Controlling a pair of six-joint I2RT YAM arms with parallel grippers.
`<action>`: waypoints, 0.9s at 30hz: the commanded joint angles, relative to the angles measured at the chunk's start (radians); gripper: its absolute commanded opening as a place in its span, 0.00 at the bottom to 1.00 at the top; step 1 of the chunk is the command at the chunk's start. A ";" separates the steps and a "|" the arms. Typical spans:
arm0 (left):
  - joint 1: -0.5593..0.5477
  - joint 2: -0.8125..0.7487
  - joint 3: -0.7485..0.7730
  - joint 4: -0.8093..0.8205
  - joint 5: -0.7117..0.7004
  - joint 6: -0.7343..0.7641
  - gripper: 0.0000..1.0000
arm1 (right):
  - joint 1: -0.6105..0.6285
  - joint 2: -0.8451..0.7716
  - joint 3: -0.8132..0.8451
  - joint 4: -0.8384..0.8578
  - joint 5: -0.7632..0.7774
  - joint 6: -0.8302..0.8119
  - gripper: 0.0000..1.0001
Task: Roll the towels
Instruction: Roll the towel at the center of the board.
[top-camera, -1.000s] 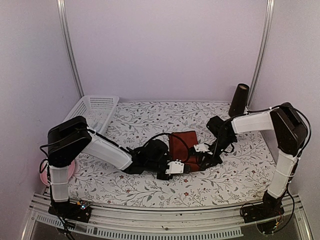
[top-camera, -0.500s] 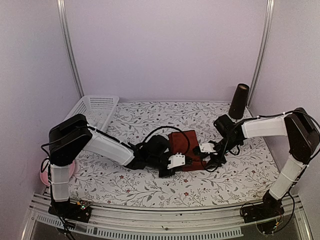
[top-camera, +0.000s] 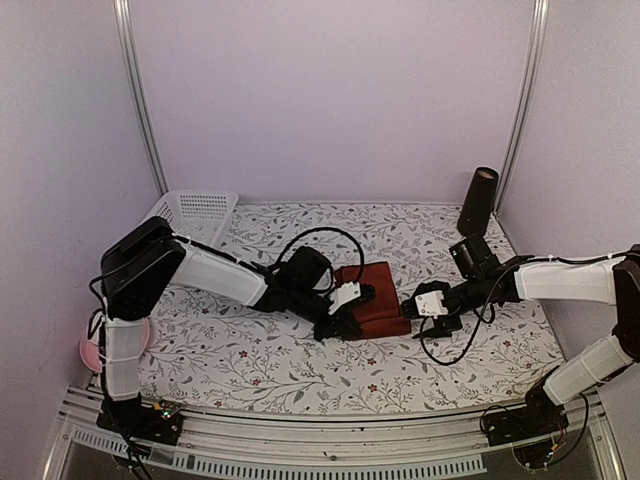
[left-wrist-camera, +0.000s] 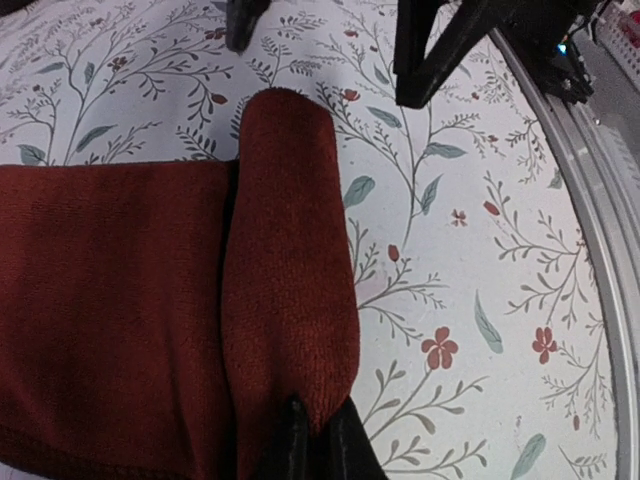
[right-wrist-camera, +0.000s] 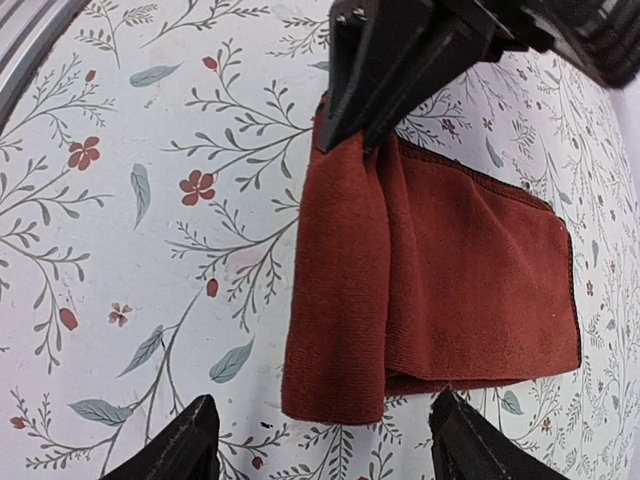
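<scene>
Pinched by the left gripper (left-wrist-camera: 318, 445) is one end of a rolled fold (left-wrist-camera: 285, 250) of the maroon towel (top-camera: 378, 298); its fingers are pressed together on the cloth. The rest of the towel is spread flat beside the roll, on the flower-printed table (top-camera: 250, 360). In the top view the towel is seen near the table's middle, between the two grippers, with the roll along its near edge. The right gripper (top-camera: 415, 320) is held just beside the roll's other end, apart from it, with its jaws spread wide. A white basket (top-camera: 190, 215) is set at the far left corner and a dark cylinder (top-camera: 478, 200) at the far right. No writing can be read on anything.
</scene>
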 joint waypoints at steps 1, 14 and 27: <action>0.048 0.054 0.059 -0.068 0.149 -0.095 0.00 | 0.037 -0.015 -0.022 0.040 -0.039 -0.031 0.73; 0.115 0.138 0.105 -0.055 0.277 -0.218 0.00 | 0.098 0.078 -0.040 0.134 0.049 0.014 0.71; 0.146 0.182 0.137 -0.051 0.322 -0.282 0.00 | 0.107 0.147 -0.039 0.185 0.112 0.043 0.66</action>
